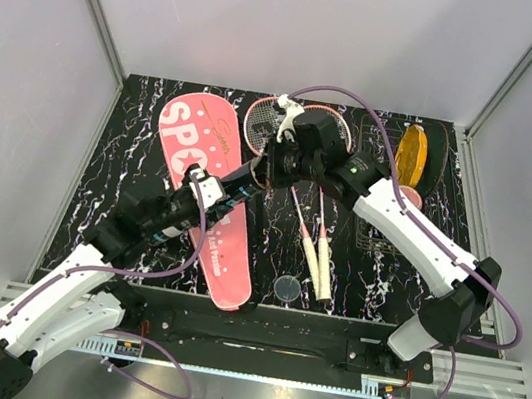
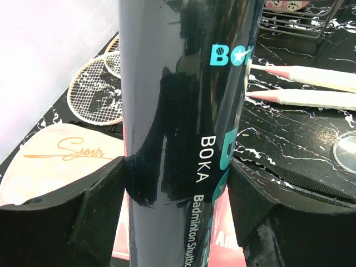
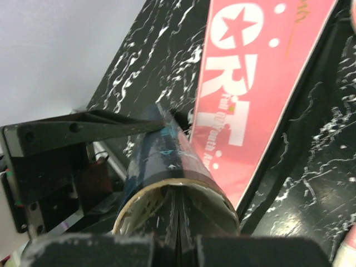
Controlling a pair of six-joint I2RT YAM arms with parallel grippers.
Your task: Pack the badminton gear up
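My left gripper is shut on the black tube, lettered "BOKA Badminton Shuttlecock" in the left wrist view, and holds it above the pink "SPORT" cover. My right gripper has its fingers pressed together and pushed into the tube's open end. White feathers show inside the tube around them. Two pink-framed rackets lie beside the cover, heads at the back and white handles toward the front. A small white part of my right gripper shows over the racket heads.
A yellow oval disc lies on a dark case at the back right, with a small pinkish cup beside it. A clear round lid lies near the racket handles. A wire rack stands behind the handles.
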